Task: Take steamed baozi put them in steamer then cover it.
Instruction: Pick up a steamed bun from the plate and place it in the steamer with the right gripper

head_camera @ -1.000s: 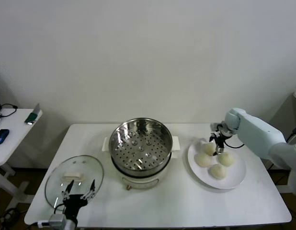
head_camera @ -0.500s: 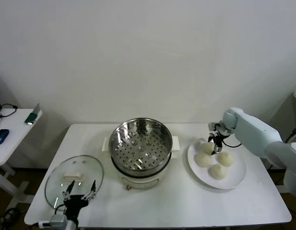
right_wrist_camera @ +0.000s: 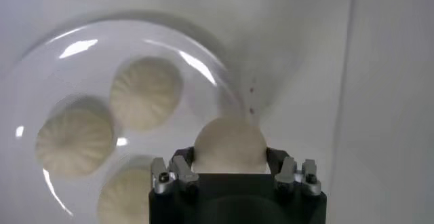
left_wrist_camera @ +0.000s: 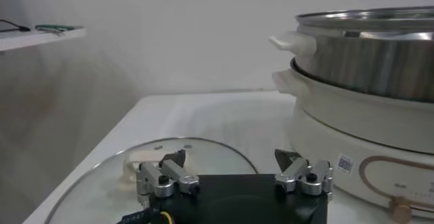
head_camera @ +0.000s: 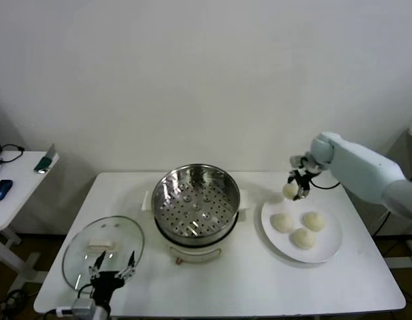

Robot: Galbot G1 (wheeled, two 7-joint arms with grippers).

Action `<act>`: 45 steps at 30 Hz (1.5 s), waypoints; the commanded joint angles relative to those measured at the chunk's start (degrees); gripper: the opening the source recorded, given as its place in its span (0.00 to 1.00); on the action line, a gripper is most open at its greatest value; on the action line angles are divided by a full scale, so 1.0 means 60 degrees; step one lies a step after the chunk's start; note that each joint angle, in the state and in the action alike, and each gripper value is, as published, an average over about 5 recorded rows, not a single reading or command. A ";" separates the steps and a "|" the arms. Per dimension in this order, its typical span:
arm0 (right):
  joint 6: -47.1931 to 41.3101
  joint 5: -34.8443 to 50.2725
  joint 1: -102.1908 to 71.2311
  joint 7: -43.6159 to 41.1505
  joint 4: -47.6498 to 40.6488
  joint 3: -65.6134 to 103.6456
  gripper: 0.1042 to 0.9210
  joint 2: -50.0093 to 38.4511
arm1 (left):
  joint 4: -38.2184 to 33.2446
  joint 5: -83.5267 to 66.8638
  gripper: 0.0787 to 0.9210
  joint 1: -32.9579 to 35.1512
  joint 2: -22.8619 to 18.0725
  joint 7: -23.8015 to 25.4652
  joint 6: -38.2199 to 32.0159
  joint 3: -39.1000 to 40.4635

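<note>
My right gripper (head_camera: 297, 189) is shut on one steamed baozi (head_camera: 289, 191), a cream-white bun held in the air just above the far left rim of the white plate (head_camera: 330, 250). In the right wrist view the bun (right_wrist_camera: 229, 144) sits between the gripper (right_wrist_camera: 229, 161) jaws. Three more baozi (head_camera: 283, 223) lie on the plate. The steamer (head_camera: 195, 200), a shiny perforated basket, stands mid-table with nothing in it. The glass cover (head_camera: 103, 248) lies flat at the front left. Over its near edge my left gripper (head_camera: 111, 270) stands open.
The steamer basket (left_wrist_camera: 380, 56) rests on a cream-white pot base (left_wrist_camera: 366, 144) with side handles. A side table (head_camera: 13, 180) with small items stands at the far left. The plate lies near the table's right edge.
My right gripper closed on the baozi at the plate's far left and lifted it off the plate, slightly up and left. The left arm has stayed where it was.
</note>
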 commanded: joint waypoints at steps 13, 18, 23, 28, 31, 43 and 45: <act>0.3845 -0.0926 0.3239 0.0863 0.5064 -0.1550 0.73 0.2602 | -0.0258 0.0240 0.88 -0.0083 -0.0153 -0.0002 -0.0003 0.0035; 0.4739 -0.2624 0.2207 0.1398 0.4124 -0.1535 0.73 0.3248 | -0.0314 0.0312 0.88 -0.0073 -0.0229 0.0001 -0.0003 0.0074; 0.5133 -0.3765 0.1070 0.1762 0.2869 -0.1231 0.73 0.3725 | -0.0310 0.0328 0.88 -0.0053 -0.0250 0.0003 -0.0017 0.0070; 0.5456 -0.4301 0.0440 0.1772 0.1723 -0.1044 0.73 0.4075 | -0.0312 0.0311 0.88 -0.0050 -0.0252 0.0007 -0.0018 0.0030; 0.5629 -0.4522 0.0205 0.1796 0.1178 -0.0910 0.73 0.4187 | -0.0259 0.0310 0.88 -0.0073 -0.0258 0.0004 -0.0036 0.0010; 0.5937 -0.5064 -0.0525 0.2200 -0.0458 -0.0239 0.73 0.4586 | -0.0095 0.0387 0.88 -0.0186 -0.0251 0.0012 -0.0099 0.0036; 0.5992 -0.5061 -0.0593 0.2196 -0.0667 -0.0167 0.73 0.4684 | -0.0077 0.0396 0.88 -0.0197 -0.0247 0.0014 -0.0104 0.0041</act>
